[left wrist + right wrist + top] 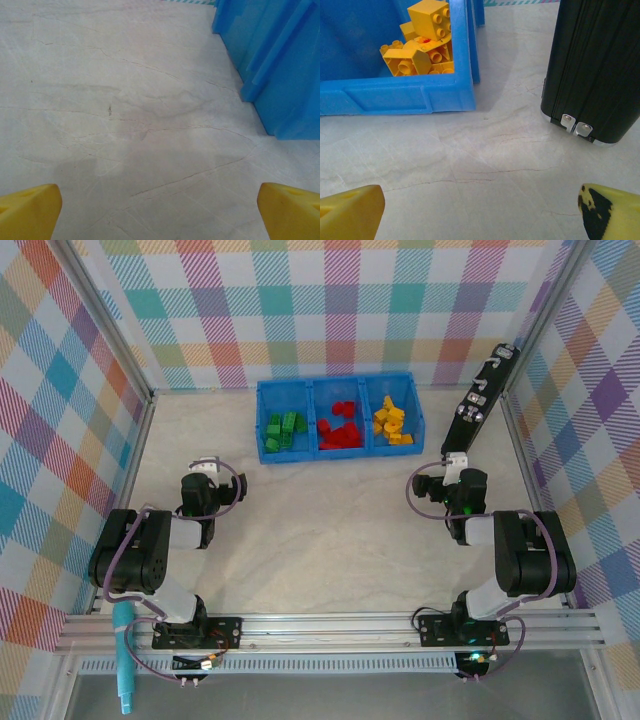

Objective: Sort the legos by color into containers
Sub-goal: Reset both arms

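Observation:
The blue tray (312, 383) stands at the back of the table with three compartments. Green legos (281, 430) fill the left one, red legos (341, 427) the middle one, yellow-orange legos (392, 421) the right one. In the right wrist view the yellow legos (424, 45) lie piled against the tray's wall (410, 95). My left gripper (205, 468) hovers open over bare table near the tray's left corner (270, 60). My right gripper (455, 465) is open too, with nothing between its fingers, short of the tray's right end.
A long black device (478, 403) with white marks leans along the right wall; its end (592, 70) stands just ahead and right of my right gripper. Metal frame rails and checkered walls fence the table. Pale marbled tabletop (320, 530) stretches between the arms.

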